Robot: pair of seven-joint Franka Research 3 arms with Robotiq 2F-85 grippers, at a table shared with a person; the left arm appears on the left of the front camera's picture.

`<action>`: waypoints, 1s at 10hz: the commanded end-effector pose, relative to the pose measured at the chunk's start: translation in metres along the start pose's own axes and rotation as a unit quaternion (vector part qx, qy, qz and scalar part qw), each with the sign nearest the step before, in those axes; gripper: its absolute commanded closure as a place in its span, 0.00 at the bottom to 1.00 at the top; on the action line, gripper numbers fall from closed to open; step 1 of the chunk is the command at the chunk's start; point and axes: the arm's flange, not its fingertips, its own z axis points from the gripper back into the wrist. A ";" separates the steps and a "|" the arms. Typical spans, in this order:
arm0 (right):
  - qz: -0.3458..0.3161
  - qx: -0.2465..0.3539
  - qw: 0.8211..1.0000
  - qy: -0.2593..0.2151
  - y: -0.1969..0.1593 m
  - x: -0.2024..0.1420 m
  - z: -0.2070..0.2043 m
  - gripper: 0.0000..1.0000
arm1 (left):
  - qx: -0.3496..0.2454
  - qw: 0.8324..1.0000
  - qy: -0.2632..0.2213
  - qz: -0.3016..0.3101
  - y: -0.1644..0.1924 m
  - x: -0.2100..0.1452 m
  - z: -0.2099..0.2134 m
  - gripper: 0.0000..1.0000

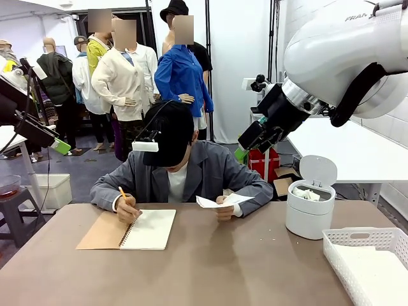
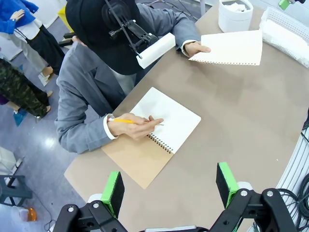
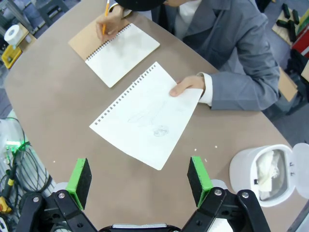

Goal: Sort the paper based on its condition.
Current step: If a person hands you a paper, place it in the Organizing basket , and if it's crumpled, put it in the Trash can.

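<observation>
Sheet [image 3: 145,116], faint drawing unreadable, held by a hand [image 3: 186,86]; bin [image 3: 237,169] contents possibly crumpled paper [image 3: 265,169]. Left gripper [image 2: 170,186] and right gripper [image 3: 139,179] hover, jaws apart.

A spiral-bound notebook [image 1: 152,229] lies open on the brown counter [image 1: 223,274], its tan cover spread out to the left. It sits in front of a seated person in a grey jacket [image 1: 210,171]. A yellow pencil [image 2: 126,121] slants over its white page. Further right, a round white bin [image 1: 309,220] stands with its lid tipped up. Near it, a white lattice basket [image 1: 360,237] sits at the counter's right edge.
</observation>
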 end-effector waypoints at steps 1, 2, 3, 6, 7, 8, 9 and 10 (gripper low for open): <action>-0.003 0.002 1.000 -0.001 0.001 0.000 0.000 0.00 | 0.002 1.000 -0.002 0.000 0.001 0.000 0.000 0.00; -0.003 0.002 1.000 -0.001 0.001 0.000 0.000 0.00 | 0.002 1.000 -0.002 0.000 0.001 0.000 0.000 0.00; -0.003 0.002 1.000 -0.001 0.001 0.000 0.000 0.00 | 0.002 1.000 -0.002 0.000 0.001 0.000 0.000 0.00; -0.003 0.002 1.000 -0.001 0.001 0.000 0.000 0.00 | 0.002 1.000 -0.002 0.000 0.001 0.000 0.000 0.00; -0.003 0.002 1.000 -0.001 0.001 0.000 0.000 0.00 | 0.002 1.000 -0.002 0.000 0.001 0.000 0.000 0.00; -0.003 0.002 1.000 -0.001 0.001 0.000 0.000 0.00 | 0.002 1.000 -0.002 0.000 0.001 0.000 0.000 0.00; -0.003 0.002 1.000 -0.001 0.001 0.000 0.000 0.00 | 0.002 1.000 -0.002 0.000 0.001 0.000 0.000 0.00; -0.003 0.002 1.000 -0.001 0.001 0.000 0.000 0.00 | 0.002 1.000 -0.002 0.000 0.001 0.000 0.000 0.00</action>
